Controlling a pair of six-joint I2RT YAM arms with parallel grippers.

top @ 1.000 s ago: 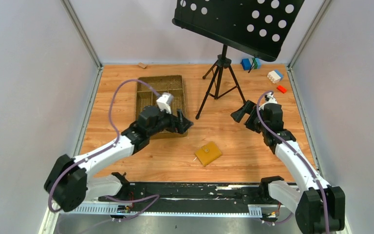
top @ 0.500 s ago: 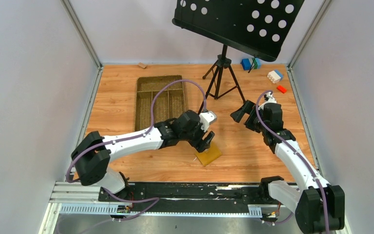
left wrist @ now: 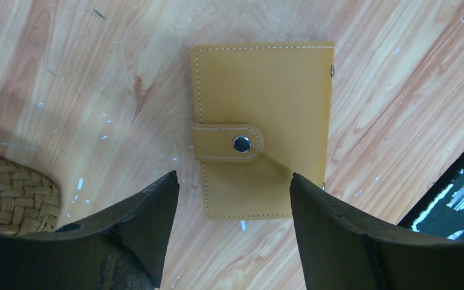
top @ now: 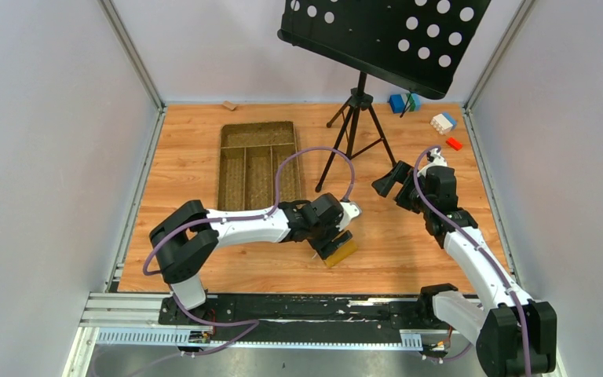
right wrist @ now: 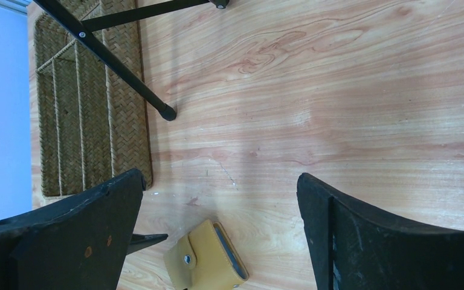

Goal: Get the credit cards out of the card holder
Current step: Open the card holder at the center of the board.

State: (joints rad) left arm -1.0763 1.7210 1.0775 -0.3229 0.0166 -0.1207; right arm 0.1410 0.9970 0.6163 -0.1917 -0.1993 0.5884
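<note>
Left hand (left wrist: 234, 184) is down low over the worktop (top: 408, 236), fingers spread, nothing pinched. The near end of the card holder (left wrist: 263, 90) lies in the gap between them. Whether a fingertip touches the leather, the wrist view does not settle.

The card holder is flat on the wood and folded shut. Its strap (left wrist: 226, 143) is snapped across the front with a metal stud. Stitching runs round the edge, and whatever is inside is hidden. From above, it sits towards the near middle of the worktop, half covered by the left wrist.

Just to the hand's left, the corner of a woven tray (left wrist: 12, 196) pokes into the wrist view. It is close to the card holder but not touching it.

Over to the right hand (right wrist: 220, 181): it hangs in the air, fingers as wide as they go and empty. It is well apart from the card holder, which its camera picks up at the bottom of the view.

Further back, a black tripod (top: 353, 118) stands on the wood beside the tray. It carries a tilted black panel (top: 385, 35) with round holes. A few toy blocks (top: 443, 122) lie at the far right corner.
</note>
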